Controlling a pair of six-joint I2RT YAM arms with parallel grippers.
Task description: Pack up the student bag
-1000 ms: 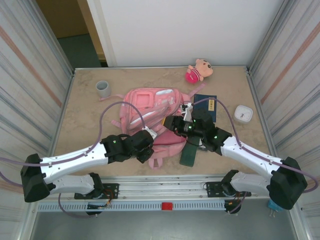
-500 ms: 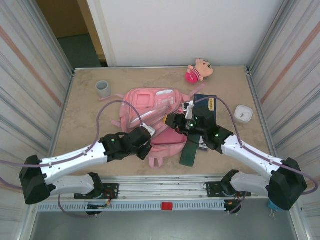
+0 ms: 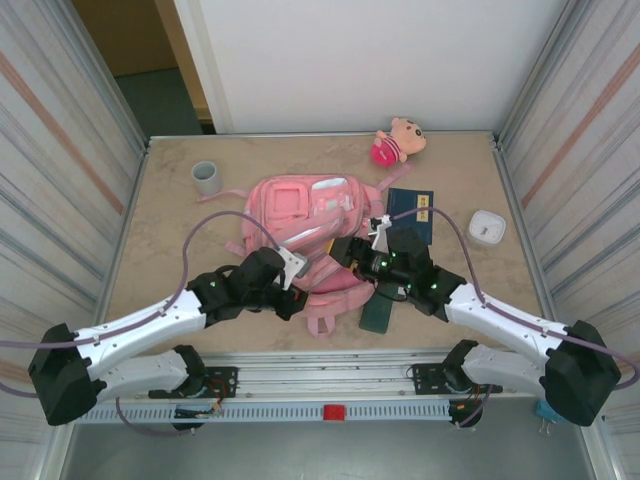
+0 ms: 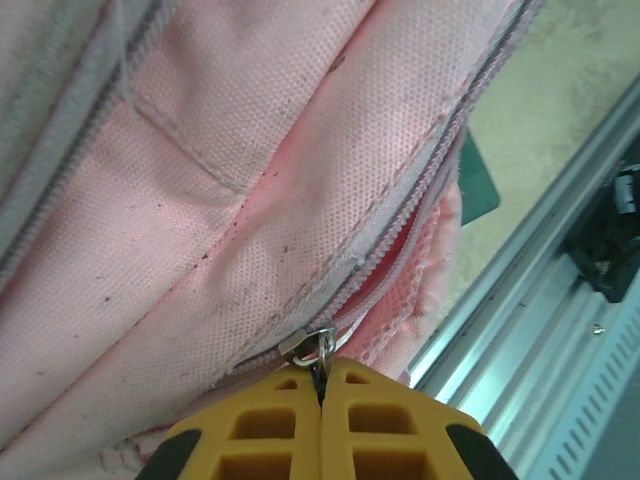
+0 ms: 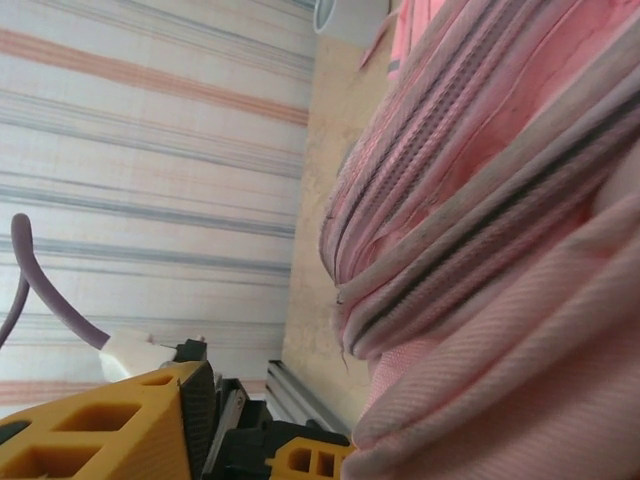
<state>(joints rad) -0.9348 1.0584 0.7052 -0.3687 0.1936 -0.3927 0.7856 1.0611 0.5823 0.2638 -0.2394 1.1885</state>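
on the tabletop (image 3: 160,235), from above, the student bag (image 3: 300,205) lies between the arms; the left wrist shows the left gripper (image 4: 322,385) pinching the zipper pull (image 4: 312,347), best drawn straight along its track; the right wrist cannot settle whether the right gripper (image 5: 205,425) is open.

Bright even light; soft faint shadows; top view sharp; student bag (image 5: 520,380) blurred close to right wrist camera.

Pink student bag (image 3: 297,203) (grey-white zippers (image 4: 388,248))
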